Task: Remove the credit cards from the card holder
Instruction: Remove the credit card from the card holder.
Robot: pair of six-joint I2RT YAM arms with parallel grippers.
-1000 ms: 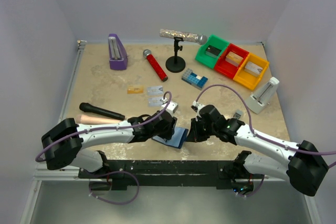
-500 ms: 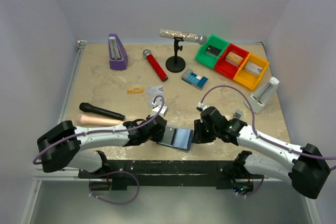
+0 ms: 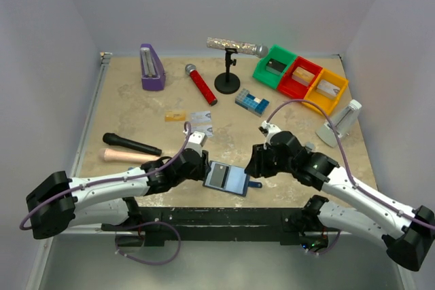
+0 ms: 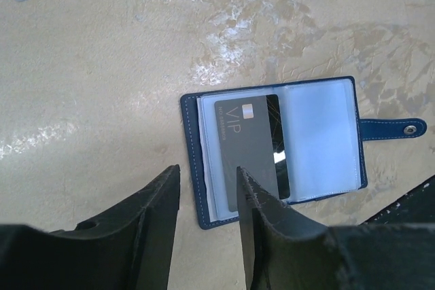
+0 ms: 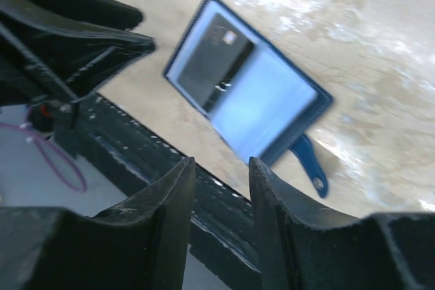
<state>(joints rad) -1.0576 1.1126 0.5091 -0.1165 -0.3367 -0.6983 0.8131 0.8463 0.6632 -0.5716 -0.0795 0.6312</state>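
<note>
The blue card holder (image 4: 319, 140) lies open flat, a dark card (image 4: 248, 144) in one pocket.

The left arm (image 3: 102, 185) and right arm (image 3: 353, 191) have smooth white shells broken by bulky black joint housings (image 3: 47, 202). Both are bolted to a black perforated rail (image 3: 224, 219), and the largest housings sit nearest the rail's ends. A thin purple cable (image 3: 299, 105) loops loosely along each arm, running away from the rail to a small white block (image 3: 196, 139) at the wrist. The left tool (image 4: 206, 185) and right tool (image 5: 219, 168) each have two matte black fingers (image 4: 153, 229), blunt-tipped and finely grained.
</note>
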